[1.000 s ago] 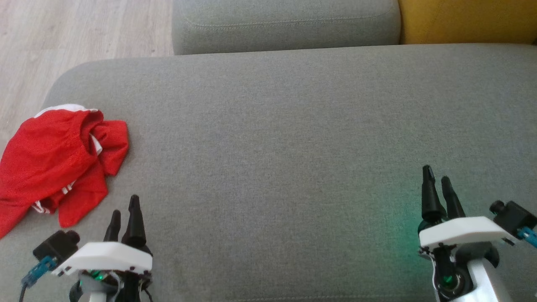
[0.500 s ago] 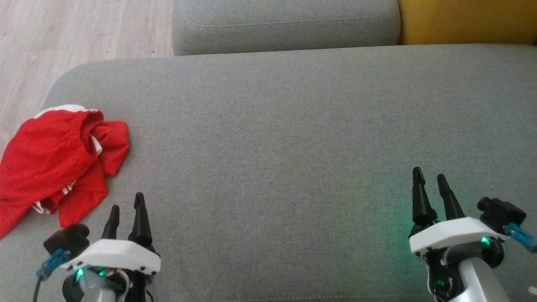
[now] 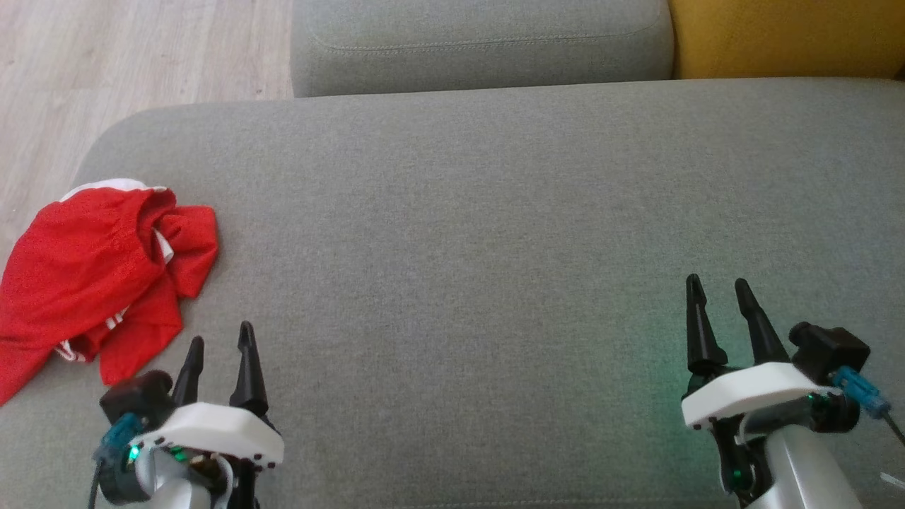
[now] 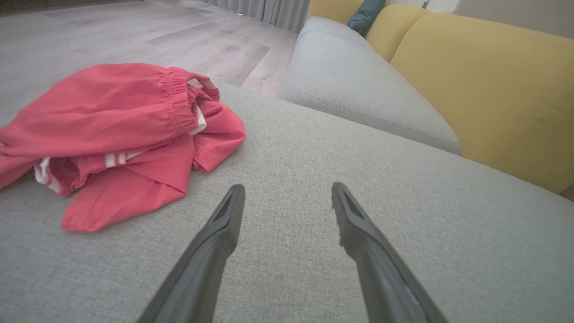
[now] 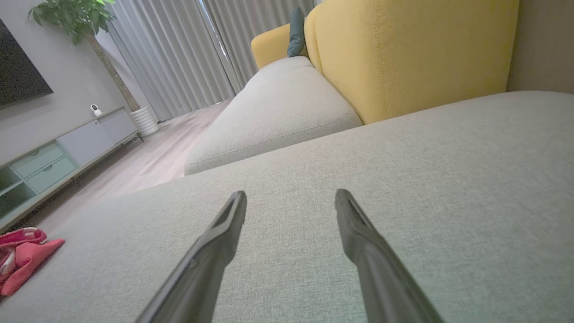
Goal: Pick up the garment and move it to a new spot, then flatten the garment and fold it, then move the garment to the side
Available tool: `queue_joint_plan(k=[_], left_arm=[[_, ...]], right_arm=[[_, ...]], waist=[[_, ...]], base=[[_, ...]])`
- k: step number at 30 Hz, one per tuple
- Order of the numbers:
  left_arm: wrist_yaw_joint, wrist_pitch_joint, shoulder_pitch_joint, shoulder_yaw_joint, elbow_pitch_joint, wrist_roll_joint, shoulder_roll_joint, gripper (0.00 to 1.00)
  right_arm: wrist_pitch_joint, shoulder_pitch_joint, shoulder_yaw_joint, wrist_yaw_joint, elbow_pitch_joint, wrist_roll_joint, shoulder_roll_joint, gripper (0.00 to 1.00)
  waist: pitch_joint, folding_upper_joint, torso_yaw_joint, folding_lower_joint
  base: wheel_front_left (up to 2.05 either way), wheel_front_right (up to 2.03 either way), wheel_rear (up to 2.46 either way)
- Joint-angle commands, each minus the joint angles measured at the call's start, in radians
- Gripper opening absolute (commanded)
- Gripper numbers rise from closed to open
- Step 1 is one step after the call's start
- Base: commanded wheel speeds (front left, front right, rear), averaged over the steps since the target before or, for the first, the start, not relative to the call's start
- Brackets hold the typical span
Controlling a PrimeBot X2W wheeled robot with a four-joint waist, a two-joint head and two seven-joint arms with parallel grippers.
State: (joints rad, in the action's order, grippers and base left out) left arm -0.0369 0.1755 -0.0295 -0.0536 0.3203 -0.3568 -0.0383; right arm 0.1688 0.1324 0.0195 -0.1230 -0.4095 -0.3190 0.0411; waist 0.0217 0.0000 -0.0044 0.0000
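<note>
Head view: The garment (image 3: 99,276), red with white trim, lay crumpled at the left end of the grey cushion (image 3: 459,212), its left part reaching that view's left edge. The left gripper (image 3: 220,334) stood at lower left, jaws parted and holding nothing, near the garment's lower right flap but clear of it. The right gripper (image 3: 717,281) stood at lower right, jaws likewise parted and unloaded, well apart from the garment. A second cushion (image 3: 481,42), a yellow backrest (image 3: 785,35) and wood floor (image 3: 141,63) lay beyond.

Left wrist view: The two fingers were spread over the cushion. The garment lay ahead and to the left, crumpled on the cushion, with a gathered waistband uppermost and white stripes at a lower fold. Its nearest flap was near the left finger, not touching.

Right wrist view: The two fingers were spread above the cushion. A corner of the garment showed at the far lower left, well apart. Curtains (image 5: 179,54), a plant (image 5: 67,13) and a low cabinet (image 5: 54,152) stood in the background.
</note>
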Motion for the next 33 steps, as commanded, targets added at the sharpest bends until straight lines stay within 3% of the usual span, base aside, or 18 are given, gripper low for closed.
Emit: queue_joint_plan(k=[1, 26, 33], left_arm=[[-0.009, 0.013, -0.055, 0.017, -0.040, 0.031, -0.019, 1.00], [-0.041, 0.086, -0.071, -0.021, -0.053, 0.329, -0.023, 1.00], [-0.036, 0.086, -0.067, -0.013, -0.049, 0.322, -0.020, 1.00]], right_arm=[[0.019, 0.048, 0.019, -0.006, 0.034, 0.032, 0.007, 1.00], [0.093, 0.058, -0.047, -0.008, 0.022, 0.314, 0.009, 1.00], [0.093, 0.056, -0.059, -0.008, 0.025, 0.307, 0.009, 1.00]], waist=[[0.000, 0.0000, -0.001, 0.0000], [0.002, 0.0000, -0.001, 0.0000], [0.000, 0.0000, 0.000, 0.0000]], base=[[0.00, 0.00, 0.00], [0.00, 0.00, 0.00], [0.00, 0.00, 0.00]])
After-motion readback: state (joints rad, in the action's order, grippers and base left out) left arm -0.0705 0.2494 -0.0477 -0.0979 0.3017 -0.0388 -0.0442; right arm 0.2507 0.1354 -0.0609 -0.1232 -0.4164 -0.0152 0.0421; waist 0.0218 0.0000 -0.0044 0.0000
